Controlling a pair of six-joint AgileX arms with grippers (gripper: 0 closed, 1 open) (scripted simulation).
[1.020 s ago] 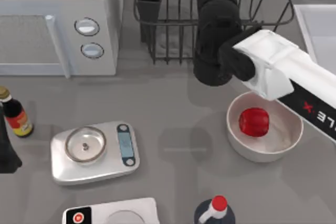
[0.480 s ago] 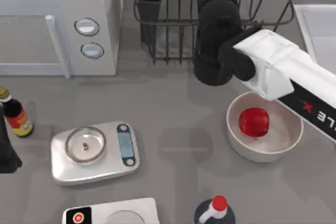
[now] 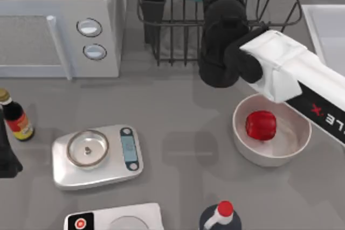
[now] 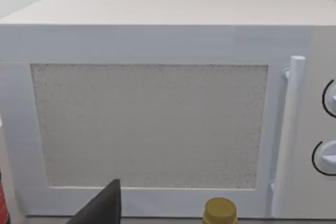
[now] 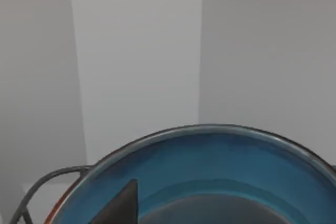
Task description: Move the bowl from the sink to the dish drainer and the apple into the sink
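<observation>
Reaching over the drainer (image 3: 178,20) at the desk's far edge, the right arm is seen with its tool (image 5: 123,203) set close over the bowl (image 5: 210,177), which sits in the rack, a dark wire curving beside its rim in the right wrist view. Whether that tool is clenched on the bowl or released cannot be told, since one dark finger tip alone is shown against the blue inside. The step in hand is judged to be the placing of the bowl in the drainer, at or near its end. The apple (image 3: 261,125) lies in a white bowl (image 3: 291,152) near the desk's right edge, short of the sink (image 3: 326,28) at the far right corner. Next, letting go and a clean lift off the bars would be called for, then a grasp on the apple. The left arm is parked at the desk's left edge, facing a microwave (image 4: 157,103).
</observation>
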